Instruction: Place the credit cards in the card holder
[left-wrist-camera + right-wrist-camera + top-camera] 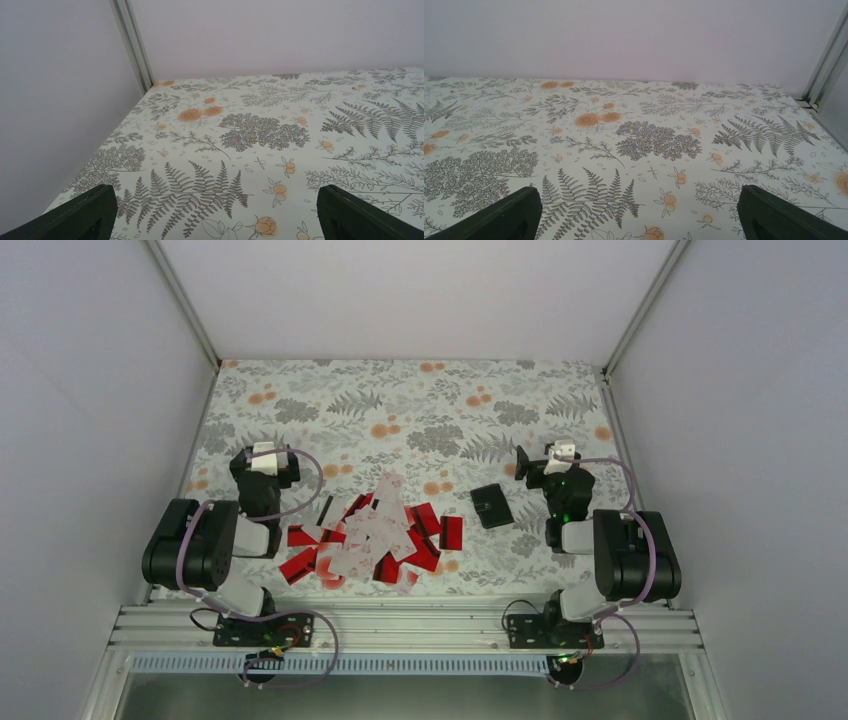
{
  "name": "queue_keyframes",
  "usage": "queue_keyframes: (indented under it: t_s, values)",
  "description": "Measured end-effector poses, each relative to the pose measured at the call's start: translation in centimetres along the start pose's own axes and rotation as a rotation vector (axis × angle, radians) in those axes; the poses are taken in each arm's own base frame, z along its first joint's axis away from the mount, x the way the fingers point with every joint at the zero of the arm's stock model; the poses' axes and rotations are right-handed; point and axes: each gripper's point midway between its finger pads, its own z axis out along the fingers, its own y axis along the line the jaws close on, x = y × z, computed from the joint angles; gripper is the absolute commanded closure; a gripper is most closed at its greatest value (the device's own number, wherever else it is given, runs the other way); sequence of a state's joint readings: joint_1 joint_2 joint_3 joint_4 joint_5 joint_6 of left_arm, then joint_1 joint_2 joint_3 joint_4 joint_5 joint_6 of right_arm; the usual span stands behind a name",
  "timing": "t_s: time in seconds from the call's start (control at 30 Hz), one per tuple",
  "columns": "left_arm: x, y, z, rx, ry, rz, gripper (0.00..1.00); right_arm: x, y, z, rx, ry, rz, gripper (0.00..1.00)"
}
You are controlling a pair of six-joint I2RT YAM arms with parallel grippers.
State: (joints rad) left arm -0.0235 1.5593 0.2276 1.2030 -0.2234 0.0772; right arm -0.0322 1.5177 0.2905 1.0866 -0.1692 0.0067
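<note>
1. Nearest the arm bases, the credit cards (365,536) lie in a loose heap on the table (400,410), between the two arms but closer to the left one. Red and pale cards overlap at every angle, so the heap has no shared long axis. One red card (451,532) at the right fringe lies partly clear of the rest, its long side running near to far.

2. A little farther out and to the right of the heap lies the card holder (492,506). It is flat, black face up, and touches no card. Its long axis runs roughly near to far, with the far end leaning slightly left. From above I cannot tell whether it is folded shut or spread open.

3. Farther still are both claws, pointing toward the back wall.
   - The left gripper (264,462) has its fingers (90,212) spread wide with nothing between them, and its wrist view shows only patterned table and wall.
   - The right gripper (553,468) is likewise wide apart and empty, its fingers (511,215) framing bare pattern.

4. The deciding relation is that both task things sit behind the fingertips, not ahead of them.
   - The heap lies to the right of the left claw and nearer the bases.
   - The holder lies just beside the right claw, on its left and slightly nearer.
   - I judge the left arm better placed for the cards and the right for the holder, and either one must draw back and tip downward first.
</note>
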Motion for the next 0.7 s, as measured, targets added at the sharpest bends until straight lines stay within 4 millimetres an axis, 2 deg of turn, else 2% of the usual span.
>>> queue_keyframes:
  t_s: [0.7]
  values:
    - [-0.03,0.01,0.0,0.0,-0.001,0.0,0.0,0.06,-0.08,0.25,0.002,0.012,0.002,0.01]
